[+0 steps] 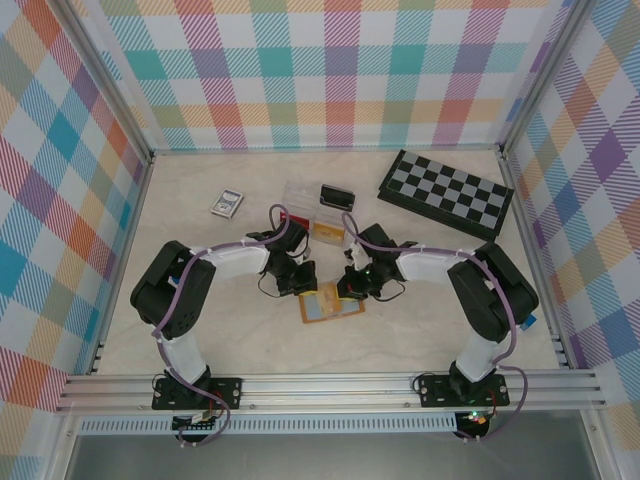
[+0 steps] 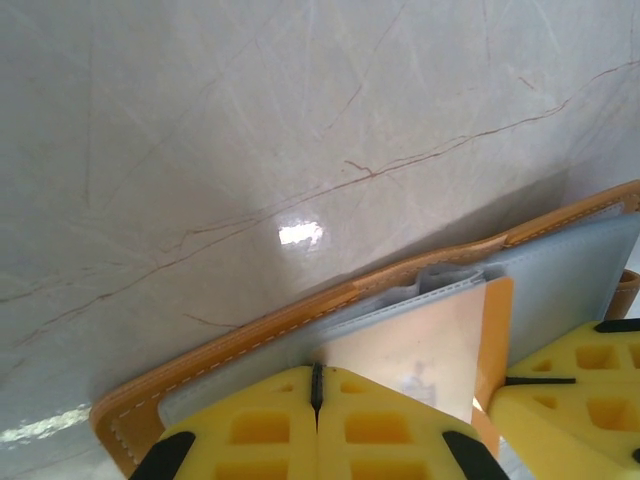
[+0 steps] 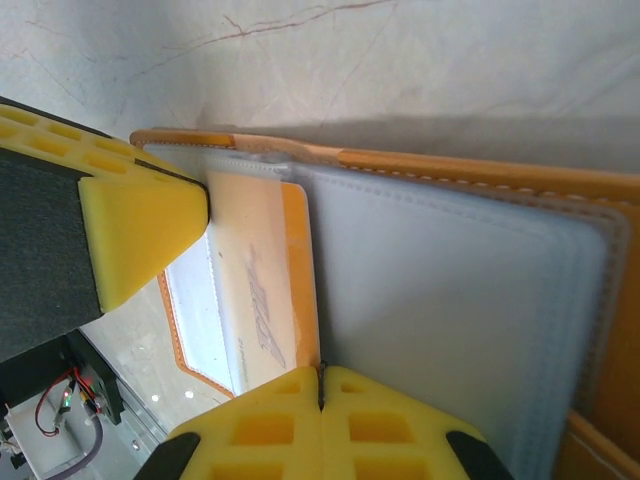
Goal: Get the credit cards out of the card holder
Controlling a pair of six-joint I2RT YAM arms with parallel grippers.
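- Jaws on the left gripper (image 2: 317,375) are pressed together, the yellow pads meeting in a thin seam right at the near edge of the card (image 2: 415,345). I cannot tell whether that edge is pinched between them.
- Jaws on the right gripper (image 3: 322,378) are likewise closed tight, with the tips at the corner where the card's orange border meets the grey-blue panel (image 3: 450,300). I see no clear hold on anything.
- The card holder (image 1: 332,303) lies open on the table (image 2: 250,120) between the two arms, toward the near side.
- Risk, as I judge it: if the tips have caught the pocket's edge and not the card, a pull would drag or fold the whole holder, since nothing plainly pins it down.
- Both grippers crowd the same small spot, so a sideways move could knock them together or bend the card.
- A thin, slick card could also slip from a shallow pinch.
- Hard to make out:
  - The pinch points sit under the pads.
  - The card's print is blurred.
  - Whether the card lies in a sleeve or on top is unclear.
  - How many cards are inside cannot be seen.
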